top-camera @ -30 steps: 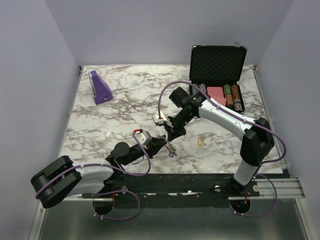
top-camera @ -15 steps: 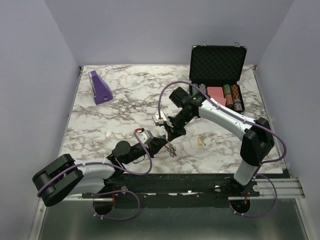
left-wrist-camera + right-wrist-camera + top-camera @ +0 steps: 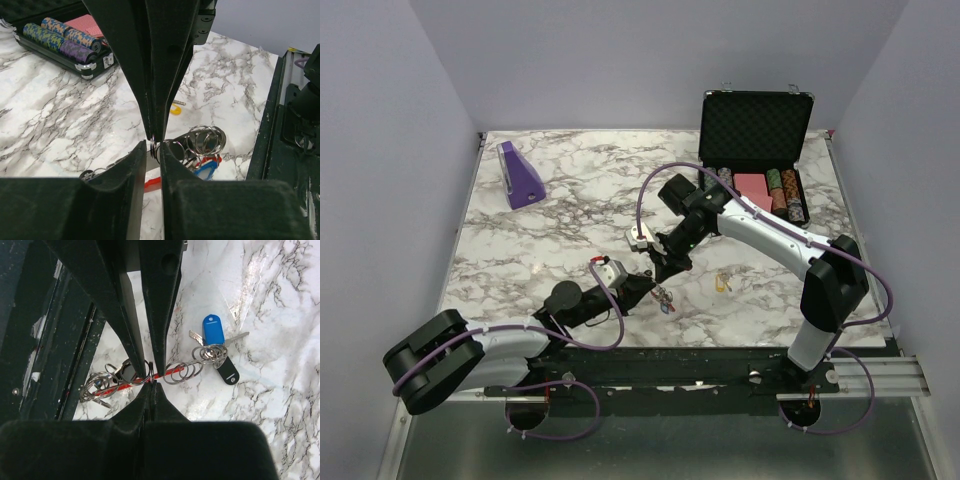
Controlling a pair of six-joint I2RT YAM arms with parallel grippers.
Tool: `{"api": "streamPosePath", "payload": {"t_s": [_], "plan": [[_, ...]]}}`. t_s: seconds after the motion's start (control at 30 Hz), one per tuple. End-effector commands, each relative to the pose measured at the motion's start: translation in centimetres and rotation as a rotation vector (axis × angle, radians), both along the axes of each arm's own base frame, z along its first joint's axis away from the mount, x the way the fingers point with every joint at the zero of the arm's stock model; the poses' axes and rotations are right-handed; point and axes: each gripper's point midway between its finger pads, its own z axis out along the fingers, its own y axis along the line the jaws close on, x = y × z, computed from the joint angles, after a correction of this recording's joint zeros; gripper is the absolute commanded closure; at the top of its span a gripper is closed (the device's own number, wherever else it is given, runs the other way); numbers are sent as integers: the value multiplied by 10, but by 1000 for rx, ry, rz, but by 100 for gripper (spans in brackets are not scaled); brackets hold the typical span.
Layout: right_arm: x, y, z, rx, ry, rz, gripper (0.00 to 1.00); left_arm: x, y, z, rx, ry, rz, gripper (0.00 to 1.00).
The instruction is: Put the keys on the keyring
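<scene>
While the right gripper pinches one ring, the left gripper slightly open around it, the keyring chain lies left-right; one blue key.

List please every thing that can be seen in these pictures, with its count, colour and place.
Bunch of thin metal rings with a red curved piece: one, silver and red, near table edge, between both claws.
Blue plastic key tag: one, on that bunch.
Dark oval tag: one, beside the blue one.
Small yellow-headed key: one, alone on the marble, right of the bunch.
Black hard case: one, open, far right corner.
Poker chips: several mixed-colour stacks, inside the case.
Purple plastic wedge: one, far left.
White marble table: one.
Left claw: black, narrow gap, around a ring.
Right claw: black, shut on a ring.
</scene>
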Motion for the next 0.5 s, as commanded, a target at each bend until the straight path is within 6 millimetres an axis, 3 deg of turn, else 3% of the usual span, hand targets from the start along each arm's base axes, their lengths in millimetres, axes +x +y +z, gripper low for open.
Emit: {"api": "streamPosePath", "payload": {"t_s": [0.0,0.17,0.47], "plan": [[-12,2,2,15,49,25,99,0,0,14,-27,-30,-3,73],[-12,2,2,15,51,25,99,0,5,15,-22,-33,14,67],[-12,3,3,18,54,27,99,1,6,10,19,-42,18,69]]}}
